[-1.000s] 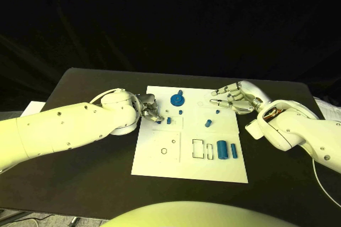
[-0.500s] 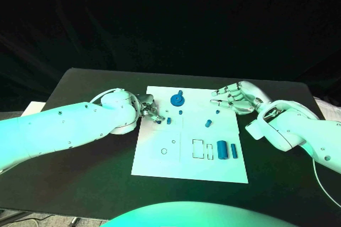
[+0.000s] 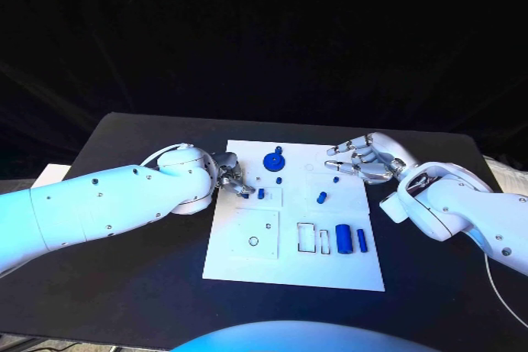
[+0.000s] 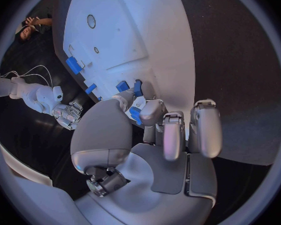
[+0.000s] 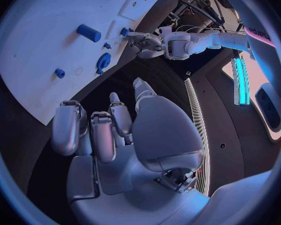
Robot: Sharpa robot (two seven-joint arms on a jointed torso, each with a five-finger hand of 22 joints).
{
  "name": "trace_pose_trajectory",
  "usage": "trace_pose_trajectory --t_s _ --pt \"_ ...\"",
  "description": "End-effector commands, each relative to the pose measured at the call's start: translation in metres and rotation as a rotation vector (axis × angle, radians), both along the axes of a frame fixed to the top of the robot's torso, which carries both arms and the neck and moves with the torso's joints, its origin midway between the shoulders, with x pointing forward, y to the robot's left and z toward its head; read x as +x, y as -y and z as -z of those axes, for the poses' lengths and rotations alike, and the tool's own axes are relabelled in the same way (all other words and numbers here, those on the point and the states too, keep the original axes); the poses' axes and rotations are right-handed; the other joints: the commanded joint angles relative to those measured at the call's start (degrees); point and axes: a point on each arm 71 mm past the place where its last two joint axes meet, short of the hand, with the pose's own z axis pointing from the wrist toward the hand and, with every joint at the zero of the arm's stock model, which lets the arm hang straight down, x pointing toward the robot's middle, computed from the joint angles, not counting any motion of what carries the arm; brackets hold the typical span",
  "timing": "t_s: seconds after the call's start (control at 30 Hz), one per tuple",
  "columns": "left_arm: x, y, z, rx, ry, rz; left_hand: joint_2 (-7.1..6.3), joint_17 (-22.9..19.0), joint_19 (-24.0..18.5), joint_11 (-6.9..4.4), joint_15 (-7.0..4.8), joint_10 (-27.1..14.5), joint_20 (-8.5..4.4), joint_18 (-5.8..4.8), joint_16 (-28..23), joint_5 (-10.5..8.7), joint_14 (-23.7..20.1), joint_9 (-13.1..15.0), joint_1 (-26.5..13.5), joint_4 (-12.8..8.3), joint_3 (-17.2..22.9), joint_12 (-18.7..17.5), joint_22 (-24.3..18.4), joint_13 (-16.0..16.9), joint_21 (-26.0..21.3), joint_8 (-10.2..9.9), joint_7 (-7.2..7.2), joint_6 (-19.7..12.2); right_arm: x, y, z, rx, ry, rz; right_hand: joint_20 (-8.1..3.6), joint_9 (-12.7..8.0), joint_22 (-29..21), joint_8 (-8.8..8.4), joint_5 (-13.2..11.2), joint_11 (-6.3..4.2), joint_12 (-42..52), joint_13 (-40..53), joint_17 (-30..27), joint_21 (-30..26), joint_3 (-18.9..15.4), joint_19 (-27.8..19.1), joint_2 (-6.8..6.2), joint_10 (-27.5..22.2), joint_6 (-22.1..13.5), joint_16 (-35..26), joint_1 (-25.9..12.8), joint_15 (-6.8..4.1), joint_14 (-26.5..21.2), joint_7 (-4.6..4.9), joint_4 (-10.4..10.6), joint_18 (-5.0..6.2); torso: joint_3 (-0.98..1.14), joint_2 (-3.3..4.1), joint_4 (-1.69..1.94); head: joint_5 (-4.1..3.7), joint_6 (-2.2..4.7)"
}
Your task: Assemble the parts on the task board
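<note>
The left hand [image 3: 226,173] is pinching a small blue plastic part [image 4: 135,114] in its fingers [image 4: 150,111] over the left edge of the white flat task board [image 3: 295,272] on the black desk [image 3: 132,276], probably lining it up with a slot. The right hand [image 3: 364,159] is hovering at the board's far right edge, fingers loosely curled, holding nothing.

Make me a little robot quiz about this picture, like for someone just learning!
1. True or false: the right robot hand is holding a big blue cylinder.
2. Pick one: what colour is the task board? A) white B) red C) green
3. Fill in: the small blue part is pinched by the ___ robot hand.

Key: 1. False, its fingers are spread with nothing in them. 2. A. 3. Left: the left robot hand pinches it at the board's edge.
</note>
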Motion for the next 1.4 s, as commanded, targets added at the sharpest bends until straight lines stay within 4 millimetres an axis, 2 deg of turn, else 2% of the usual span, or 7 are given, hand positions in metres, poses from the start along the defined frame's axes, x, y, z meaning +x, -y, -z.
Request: trace_pose_trajectory --t_s 0.03,0.37,0.53,0.63,1.23,1.4 --pt "-0.004 0.0 0.008 0.025 -0.047 0.003 -0.1 15.1 3.3 0.22 -0.24 0.0 -0.29 -0.78 0.2 -0.08 6.1 -0.2 -0.4 0.3 -0.2 0.4 6.7 0.1 0.2 -0.2 0.31 0.0 -0.001 -0.001 0.001 -0.004 -0.006 -0.011 -0.05 0.1 0.0 0.34 0.3 0.05 -0.2 1.2 9.4 -0.2 -0.3 -0.4 0.7 -0.4 0.5 -0.2 0.0 -0.1 4.5 -0.02 0.1 0.44 -0.03 -0.02 0.05 -0.01 0.01" --pt "-0.005 0.001 0.007 0.021 -0.045 0.008 -0.25 15.1 3.3 0.16 -0.29 0.1 -0.33 -0.83 0.2 0.03 6.1 -0.2 -0.6 2.0 -1.9 0.5 7.0 0.2 0.4 -0.1 0.25 0.3 0.0 -0.001 0.001 -0.005 -0.007 -0.011 -0.05 0.1 -0.1 0.33 0.4 0.05 -0.2 1.2 9.3 -0.2 -0.3 -0.5 0.7 -0.4 0.5 -0.2 0.0 -0.11 4.5 -0.02 0.1 0.44 -0.02 -0.04 0.06 -0.04 0.01" --pt "-0.005 0.002 0.006 0.025 -0.05 0.013 -0.73 15.1 3.4 0.14 -0.3 0.1 -0.35 -0.86 0.2 0.13 6.1 -0.2 -0.3 4.0 -4.4 0.6 7.1 0.3 0.4 -0.2 0.24 0.5 0.0 -0.001 0.001 -0.005 -0.007 -0.01 -0.05 0.1 -0.1 0.33 0.4 0.05 -0.2 1.2 9.3 -0.2 -0.3 -0.5 0.7 -0.4 0.5 -0.2 0.0 -0.11 4.5 -0.02 0.1 0.44 0.01 -0.06 0.02 -0.02 0.01" --pt "-0.006 0.002 0.006 0.025 -0.05 0.014 -0.5 15.1 3.4 0.2 -0.26 0.1 -0.34 -0.86 0.2 0.13 6.1 -0.3 -0.6 5.3 -6.4 0.5 7.1 0.3 0.4 -0.2 0.29 0.7 0.0 -0.001 0.001 -0.005 -0.008 -0.011 -0.05 0.1 -0.1 0.33 0.4 0.05 -0.2 1.1 9.3 -0.2 -0.3 -0.5 0.69 -0.4 0.5 -0.2 0.0 -0.11 4.5 -0.02 0.2 0.45 -0.02 -0.04 0.04 -0.02 0.01" --pt "-0.004 0.002 -0.002 0.011 -0.028 0.009 0.05 15.1 3.4 0.22 -0.27 0.1 -0.34 -0.86 0.2 0.18 6.1 -0.3 -0.9 5.6 -8.1 0.4 7.2 0.2 0.4 -0.3 0.31 0.7 0.0 -0.002 0.001 -0.005 -0.008 -0.013 -0.05 0.1 -0.1 0.33 0.4 0.05 -0.2 1.1 9.3 -0.2 -0.3 -0.5 0.69 -0.4 0.5 -0.2 0.0 -0.11 4.5 -0.02 0.2 0.45 0.02 -0.01 0.0 0.03 0.16" --pt "-0.003 0.002 -0.003 0.006 -0.025 0.006 0.12 15.1 3.4 0.22 -0.27 0.1 -0.34 -0.86 0.2 0.19 6.1 -0.4 -1.0 5.6 -8.6 0.4 7.2 0.1 0.4 -0.4 0.31 0.7 0.0 -0.002 0.002 -0.005 -0.009 -0.013 -0.05 0.1 -0.1 0.33 0.4 0.05 -0.2 1.1 9.3 -0.2 -0.3 -0.5 0.69 -0.4 0.5 -0.2 0.0 -0.11 4.5 -0.02 0.2 0.45 -0.02 0.0 0.06 -0.04 0.13"
